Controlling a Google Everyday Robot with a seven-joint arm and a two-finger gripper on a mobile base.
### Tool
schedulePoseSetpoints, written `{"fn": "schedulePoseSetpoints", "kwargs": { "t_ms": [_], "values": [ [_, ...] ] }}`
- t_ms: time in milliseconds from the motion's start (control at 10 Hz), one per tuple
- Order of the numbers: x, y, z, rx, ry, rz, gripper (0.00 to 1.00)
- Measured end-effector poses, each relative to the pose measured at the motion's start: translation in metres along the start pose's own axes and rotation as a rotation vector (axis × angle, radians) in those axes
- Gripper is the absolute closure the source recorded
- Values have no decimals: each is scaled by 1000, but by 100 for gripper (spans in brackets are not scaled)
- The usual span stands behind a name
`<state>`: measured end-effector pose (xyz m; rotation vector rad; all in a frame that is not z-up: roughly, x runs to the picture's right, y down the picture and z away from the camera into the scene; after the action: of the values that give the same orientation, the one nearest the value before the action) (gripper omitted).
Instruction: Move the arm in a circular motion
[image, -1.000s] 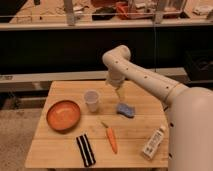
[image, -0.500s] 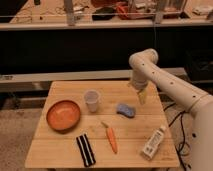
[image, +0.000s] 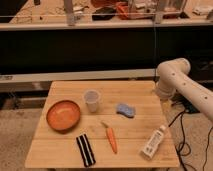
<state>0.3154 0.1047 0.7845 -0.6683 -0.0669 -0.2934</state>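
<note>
One rigid, heavy arm (image: 186, 85) hangs off the table's (image: 65, 157) right edge; gripper (image: 163, 95) probably tucked below the elbow, jaws unreadable; nothing to grasp.

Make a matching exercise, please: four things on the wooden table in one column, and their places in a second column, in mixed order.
The arm is at the table's right edge; its tool is hidden near that edge.

Things:
1. bowl
2. cup
3. carrot
4. white bottle

Places:
A. front right corner
B. left side
C. front, right of the black striped object
D. middle, left of the blue sponge

Pairs: 1-B, 2-D, 3-C, 4-A
</note>
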Motion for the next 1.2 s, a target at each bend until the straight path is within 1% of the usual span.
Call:
{"fn": "schedulePoseSetpoints", "kwargs": {
  "t_ms": [100,200,300,500,700,800,1000,1200],
  "values": [
    [2,10,0,2,3,-5,20],
    [3,15,-2,6,11,-13,20],
    [-2,19,-4,12,17,-30,20],
    [-26,24,-10,29,18,-69,20],
    [-74,24,-18,40,12,-98,20],
    [-97,24,-21,38,6,-105,20],
    [-156,27,-35,33,-10,-124,20],
    [-200,30,-44,30,-18,-145,20]
  ]
}}
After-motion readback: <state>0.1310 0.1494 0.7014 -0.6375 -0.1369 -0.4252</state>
